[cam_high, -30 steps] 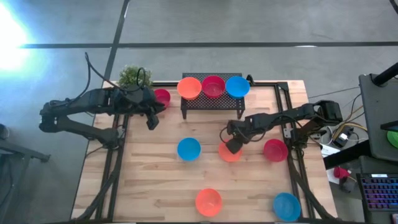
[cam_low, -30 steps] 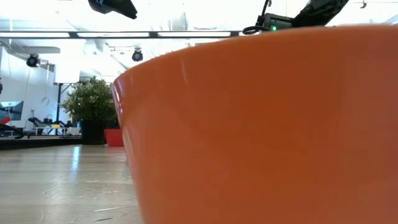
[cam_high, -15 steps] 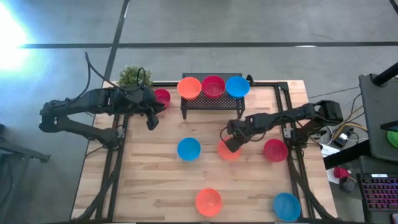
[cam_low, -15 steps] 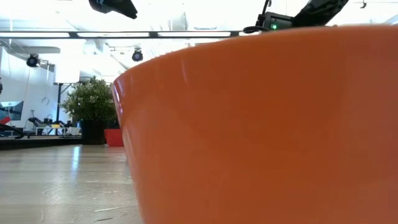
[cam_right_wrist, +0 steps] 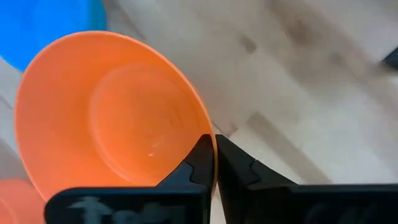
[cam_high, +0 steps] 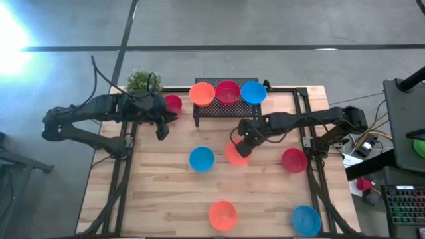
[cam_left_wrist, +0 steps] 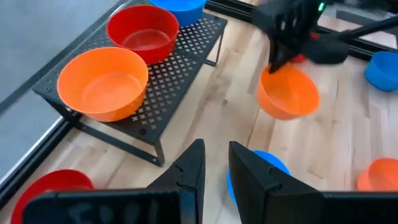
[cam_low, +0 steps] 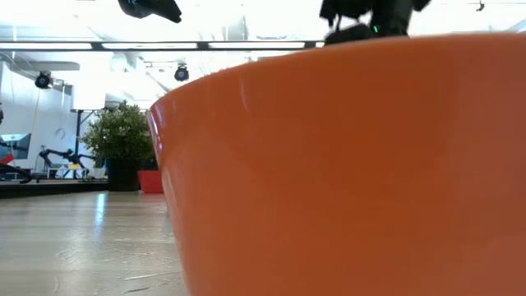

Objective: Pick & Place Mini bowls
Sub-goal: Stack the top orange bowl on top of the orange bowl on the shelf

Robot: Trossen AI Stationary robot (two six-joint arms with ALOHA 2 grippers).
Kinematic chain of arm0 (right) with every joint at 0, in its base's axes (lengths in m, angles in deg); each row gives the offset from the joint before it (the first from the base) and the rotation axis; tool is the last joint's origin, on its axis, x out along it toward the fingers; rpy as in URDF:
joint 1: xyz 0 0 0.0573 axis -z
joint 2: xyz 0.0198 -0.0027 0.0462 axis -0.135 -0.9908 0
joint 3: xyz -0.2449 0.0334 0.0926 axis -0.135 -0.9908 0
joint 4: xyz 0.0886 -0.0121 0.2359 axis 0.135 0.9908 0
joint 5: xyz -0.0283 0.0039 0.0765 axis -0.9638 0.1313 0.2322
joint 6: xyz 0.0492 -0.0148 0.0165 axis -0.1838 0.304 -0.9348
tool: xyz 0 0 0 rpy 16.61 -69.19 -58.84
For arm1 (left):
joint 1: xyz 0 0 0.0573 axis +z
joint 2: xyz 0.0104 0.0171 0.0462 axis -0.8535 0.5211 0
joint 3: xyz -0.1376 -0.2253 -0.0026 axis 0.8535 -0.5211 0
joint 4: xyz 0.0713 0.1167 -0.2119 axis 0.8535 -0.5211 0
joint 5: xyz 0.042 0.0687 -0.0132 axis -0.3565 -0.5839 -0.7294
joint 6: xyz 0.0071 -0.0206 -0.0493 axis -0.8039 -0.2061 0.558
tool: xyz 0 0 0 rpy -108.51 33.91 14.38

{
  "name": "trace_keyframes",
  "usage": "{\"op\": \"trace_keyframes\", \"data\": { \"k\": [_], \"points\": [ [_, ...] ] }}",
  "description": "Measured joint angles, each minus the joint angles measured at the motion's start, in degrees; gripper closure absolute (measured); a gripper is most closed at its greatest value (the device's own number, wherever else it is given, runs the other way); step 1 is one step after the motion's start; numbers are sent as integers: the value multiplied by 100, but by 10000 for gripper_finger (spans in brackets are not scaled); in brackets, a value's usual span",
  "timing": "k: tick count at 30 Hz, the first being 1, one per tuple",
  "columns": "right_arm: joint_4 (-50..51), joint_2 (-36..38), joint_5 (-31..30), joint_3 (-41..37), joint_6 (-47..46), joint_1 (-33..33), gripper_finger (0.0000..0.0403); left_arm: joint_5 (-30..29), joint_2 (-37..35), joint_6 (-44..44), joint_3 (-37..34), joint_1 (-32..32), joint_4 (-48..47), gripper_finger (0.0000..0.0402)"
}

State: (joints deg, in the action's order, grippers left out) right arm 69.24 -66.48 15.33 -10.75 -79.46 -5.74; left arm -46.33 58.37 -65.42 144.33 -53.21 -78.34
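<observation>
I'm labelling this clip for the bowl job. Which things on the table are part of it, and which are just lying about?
Part of the job:
- orange bowl pinched at the rim by the right gripper
- three bowls on the black mesh rack
- blue bowl, red bowl and others on the table

Just lying about:
- potted plant
- left gripper, waiting

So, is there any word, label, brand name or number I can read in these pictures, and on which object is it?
None can be read.
Pale marks on the left claw's dark housing: too blurred to read.
Similar marks on the right claw's housing: also blurred.
The bowls and the black rack carry no text.
</observation>
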Motion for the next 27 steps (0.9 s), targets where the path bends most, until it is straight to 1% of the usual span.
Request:
{"op": "trace_keyframes", "data": {
  "k": [6, 11, 17, 19, 24, 27],
  "points": [
    [659, -4, -596, 1100, 185, -52, 395, 376, 154, -97, 0, -2, -2, 337],
    [882, -4, -991, 1783, 321, -180, 395, 559, 313, -285, 0, -2, 0, 337],
    [890, -7, -1168, 2190, 422, -247, 395, 638, 353, -431, 19, -2, 14, 337],
    [904, -9, -1325, 2250, 472, -245, 395, 642, 353, -492, 61, -2, 25, 337],
    [908, -9, -1983, 2422, 585, -240, 395, 644, 353, -1313, 74, -2, 300, 337],
    [904, -11, -2333, 2659, 730, -214, 395, 644, 351, -1772, 74, -2, 392, 337]
  ]
}}
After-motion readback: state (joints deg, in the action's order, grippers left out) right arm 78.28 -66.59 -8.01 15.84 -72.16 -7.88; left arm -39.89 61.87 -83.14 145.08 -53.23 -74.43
